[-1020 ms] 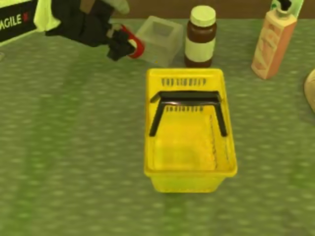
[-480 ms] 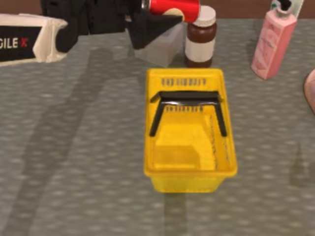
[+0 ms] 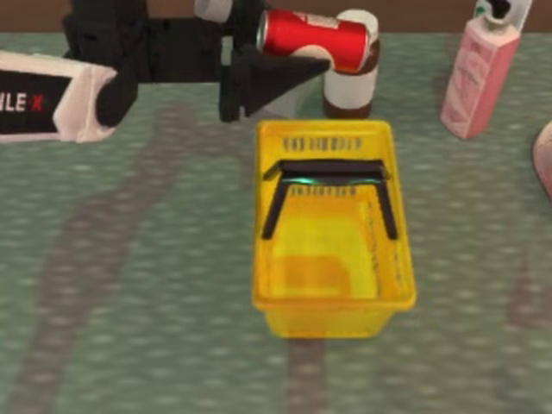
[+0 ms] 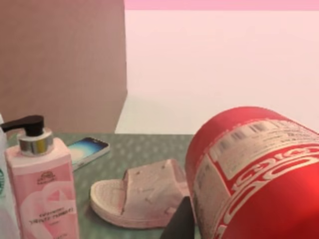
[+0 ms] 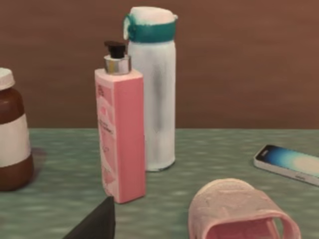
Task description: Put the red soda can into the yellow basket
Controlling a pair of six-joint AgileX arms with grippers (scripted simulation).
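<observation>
Red soda can (image 3: 312,39) was up in the air near the top of the top view, lying on its side, clamped in the left gripper (image 3: 285,65), whose dark fingers (image 3: 267,78) reached in from the upper left of the frame. It sat just above the far end of the yellow basket (image 3: 332,306) in the picture, overlapping the brown white-lidded jar (image 3: 352,82) behind it, so it wasn't over the basket's opening. The basket itself took up the middle of the frame, black handles (image 3: 328,177) folded across its upper half, nothing visible inside it. A pink pump bottle (image 3: 479,73) stood at the upper right, and a bit of a pink slipper (image 3: 543,159) poked in at the right edge. In the left wrist view the can (image 4: 259,174) filled the lower right corner, label and barcode showing, with a dark fingertip (image 4: 180,221) right against it; beyond it on the table were the pump bottle (image 4: 42,189), the slipper (image 4: 142,191) and a phone (image 4: 87,149). The right arm wasn't in the top view at all. Its wrist view only showed one dark finger tip (image 5: 97,221) at the bottom edge, so I couldn't tell if that gripper was open or closed, plus the pump bottle (image 5: 120,134), a white flask with a teal cap (image 5: 152,89), the jar (image 5: 12,132), the slipper (image 5: 239,211) and the phone (image 5: 291,164).
</observation>
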